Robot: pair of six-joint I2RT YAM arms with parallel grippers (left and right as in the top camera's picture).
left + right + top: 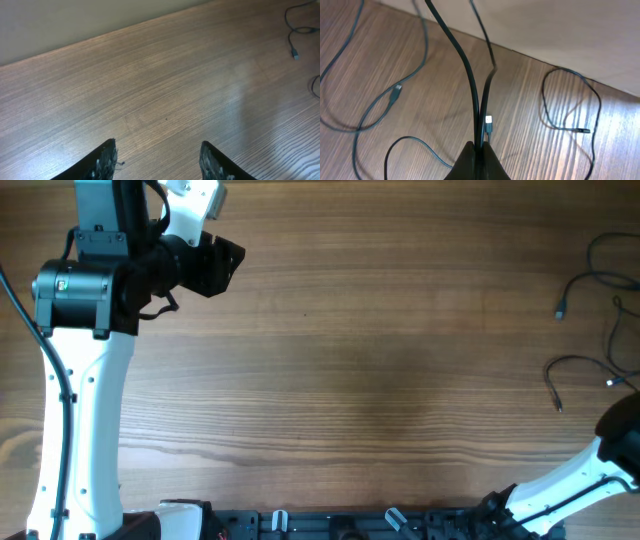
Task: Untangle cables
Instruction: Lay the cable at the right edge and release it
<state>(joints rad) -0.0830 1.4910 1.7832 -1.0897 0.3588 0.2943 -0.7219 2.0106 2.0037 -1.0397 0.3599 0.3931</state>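
The cables [560,308] lie at the surface's [350,380] right edge, partly cut off. Three plug ends [489,120] counted. Closed, the right end effector [480,150] pinches two strands. Open, the left end effector [157,152] holds nothing.

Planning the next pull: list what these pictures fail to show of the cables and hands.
Right wrist: how many cables the shut right hand pinches; they merge in its grip and leave by the top edge.
Overhead: the cables run off the right edge; the right hand is mostly beyond it too.
Left wrist: few cables show, cut by the right edge.
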